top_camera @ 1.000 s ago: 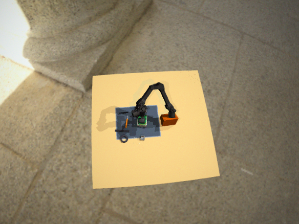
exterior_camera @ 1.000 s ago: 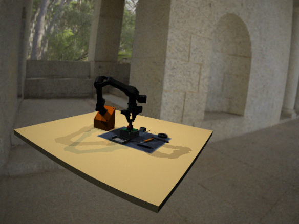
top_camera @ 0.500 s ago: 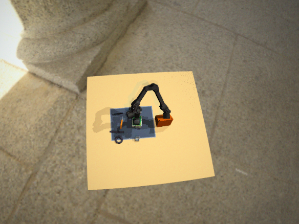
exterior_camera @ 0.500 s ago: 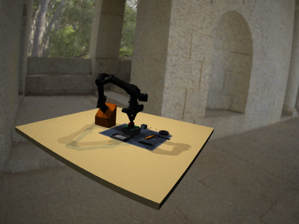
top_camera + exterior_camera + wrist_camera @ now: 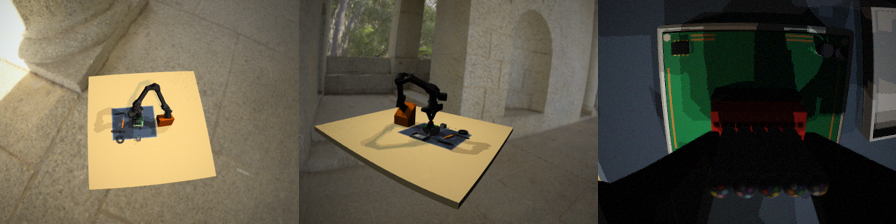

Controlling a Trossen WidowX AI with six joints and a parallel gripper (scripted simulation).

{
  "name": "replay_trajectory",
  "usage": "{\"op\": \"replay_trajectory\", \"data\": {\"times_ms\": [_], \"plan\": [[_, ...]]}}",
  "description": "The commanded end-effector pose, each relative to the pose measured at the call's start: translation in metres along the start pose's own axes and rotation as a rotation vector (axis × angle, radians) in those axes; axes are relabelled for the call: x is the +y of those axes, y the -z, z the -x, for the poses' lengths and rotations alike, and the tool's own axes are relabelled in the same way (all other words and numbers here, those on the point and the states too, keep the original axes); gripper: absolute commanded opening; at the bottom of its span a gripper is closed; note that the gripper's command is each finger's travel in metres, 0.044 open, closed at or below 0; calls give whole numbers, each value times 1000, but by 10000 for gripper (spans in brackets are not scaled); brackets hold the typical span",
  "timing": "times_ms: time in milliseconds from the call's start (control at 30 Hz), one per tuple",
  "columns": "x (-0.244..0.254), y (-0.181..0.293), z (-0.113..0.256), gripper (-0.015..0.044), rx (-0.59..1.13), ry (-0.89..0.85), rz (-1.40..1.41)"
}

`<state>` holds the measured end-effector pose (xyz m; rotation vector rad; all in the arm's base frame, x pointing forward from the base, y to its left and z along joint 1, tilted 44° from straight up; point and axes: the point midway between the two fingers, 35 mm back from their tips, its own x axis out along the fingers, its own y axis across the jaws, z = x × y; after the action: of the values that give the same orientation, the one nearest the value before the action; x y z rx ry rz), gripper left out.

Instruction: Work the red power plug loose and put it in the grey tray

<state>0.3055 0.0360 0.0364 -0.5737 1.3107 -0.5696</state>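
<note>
The red plug [image 5: 430, 123] [image 5: 758, 112] stands over the dark socket on the green circuit board [image 5: 424, 125] [image 5: 688, 117]; how deep it sits cannot be told. Its dark cable bundle, with several coloured ends, runs toward the wrist camera. My gripper [image 5: 430, 120] [image 5: 762, 143] points down over the board and is shut on the plug, a finger at each side. Its fingertips are hidden in the top view. The grey tray [image 5: 415, 137] [image 5: 871, 117] lies beside the board, at the right edge of the wrist view, and nothing shows in its visible part.
The board stands on a blue-grey mat [image 5: 149, 128] [image 5: 404, 131]. An orange-handled tool [image 5: 123, 123] [image 5: 449, 136], a black tool [image 5: 119, 113] [image 5: 445, 142], a dark ring [image 5: 120, 139] [image 5: 463, 132] and a small grey block [image 5: 138, 138] [image 5: 443, 125] lie around it. The arm's orange base [image 5: 165, 122] [image 5: 404, 120] stands beside the mat.
</note>
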Motion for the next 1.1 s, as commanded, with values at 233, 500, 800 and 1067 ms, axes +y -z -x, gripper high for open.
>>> {"op": "replay_trajectory", "data": {"times_ms": [233,500,800,1067], "plan": [[9,0,13,0,-1,88,4],[-6,0,14,0,0,-83,5],[-5,0,17,0,-1,-71,5],[12,0,19,0,-1,129,4]]}}
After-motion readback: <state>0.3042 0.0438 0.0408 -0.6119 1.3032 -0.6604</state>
